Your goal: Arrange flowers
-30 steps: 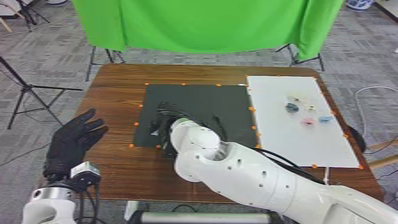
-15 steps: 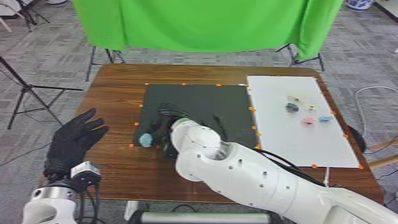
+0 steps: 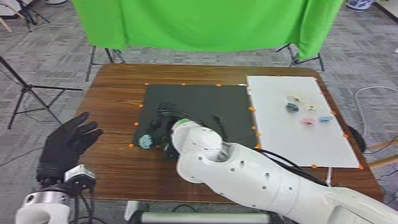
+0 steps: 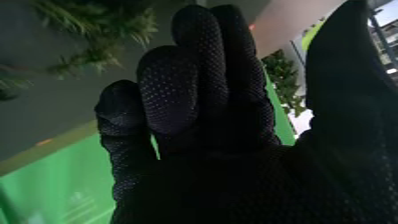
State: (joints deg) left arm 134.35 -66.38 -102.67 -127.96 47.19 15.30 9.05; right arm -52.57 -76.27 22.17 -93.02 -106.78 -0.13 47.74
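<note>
In the head view my right hand [image 3: 168,113] is over the left half of the dark mat [image 3: 200,92], its black glove hard to tell from the mat. A light-blue flower [image 3: 146,141] is at the mat's near left corner, beside that hand; whether it touches the hand I cannot tell. Pink [image 3: 307,121], blue [image 3: 325,119], dark blue-grey [image 3: 292,107] and pale [image 3: 311,107] flowers lie on the white board. In the right wrist view the right hand [image 4: 213,175] is open, with green foliage [image 4: 89,22] beyond its fingers. My left hand [image 3: 64,147] is open by the table's left edge.
The white board [image 3: 306,150] covers much of the table's right side. Orange markers line the mat and board. Dark, thin items [image 3: 219,125] lie on the mat right of my right hand. A green cloth [image 3: 204,25] hangs behind the brown table [image 3: 115,172].
The light-blue flower has come into clear sight at the mat's near left corner. My left hand has shifted slightly left and nearer. The right hand has moved only a little.
</note>
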